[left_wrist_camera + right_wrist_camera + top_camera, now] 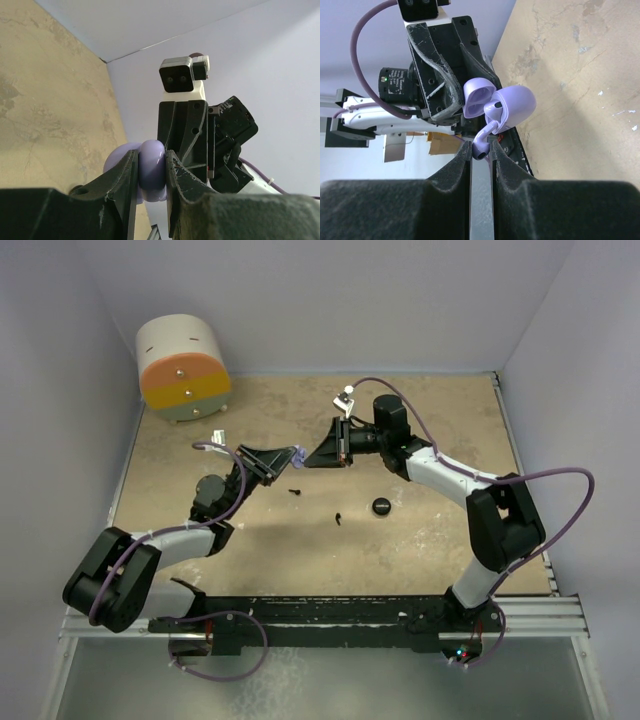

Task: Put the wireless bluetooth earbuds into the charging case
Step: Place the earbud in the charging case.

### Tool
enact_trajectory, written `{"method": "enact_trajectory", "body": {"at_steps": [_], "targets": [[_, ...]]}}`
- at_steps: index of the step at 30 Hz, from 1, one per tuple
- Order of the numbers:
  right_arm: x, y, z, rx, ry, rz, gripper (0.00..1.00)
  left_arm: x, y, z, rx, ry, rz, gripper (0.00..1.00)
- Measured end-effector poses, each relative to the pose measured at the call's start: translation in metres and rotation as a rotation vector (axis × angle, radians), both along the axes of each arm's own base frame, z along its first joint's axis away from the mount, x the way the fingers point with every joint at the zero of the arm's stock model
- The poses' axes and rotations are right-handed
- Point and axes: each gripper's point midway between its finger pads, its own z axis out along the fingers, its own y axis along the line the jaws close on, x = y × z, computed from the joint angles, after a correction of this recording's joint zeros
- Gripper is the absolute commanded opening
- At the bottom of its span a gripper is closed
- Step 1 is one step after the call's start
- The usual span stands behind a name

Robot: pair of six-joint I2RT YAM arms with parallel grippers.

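My left gripper [281,462] is shut on an open pale lavender charging case [296,454] and holds it above the table. In the left wrist view the case [151,167] is squeezed between the jaws. My right gripper [313,457] faces it, shut on a lavender earbud [482,146]. The earbud's stem is between my fingertips and its bud end reaches up toward the case [517,102], whose lid [479,94] hangs open. A second lavender earbud [496,107] seems seated inside. Two black earbuds [297,490] [339,518] lie on the table below.
A black round case [380,505] lies right of the black earbuds. A cream, orange and yellow cylinder [183,370] stands at the far left corner. Grey walls enclose the tan table [440,420].
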Motion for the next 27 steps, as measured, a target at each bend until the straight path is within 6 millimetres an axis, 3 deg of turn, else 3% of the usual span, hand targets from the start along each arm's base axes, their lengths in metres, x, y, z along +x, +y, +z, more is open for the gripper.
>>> {"method": "enact_trajectory", "body": {"at_steps": [27], "targets": [[-0.0036,-0.0012,-0.0044,0.011,0.081,-0.013,0.00,-0.0031,-0.0047,-0.0006,0.020,-0.017,-0.008,0.00]]}}
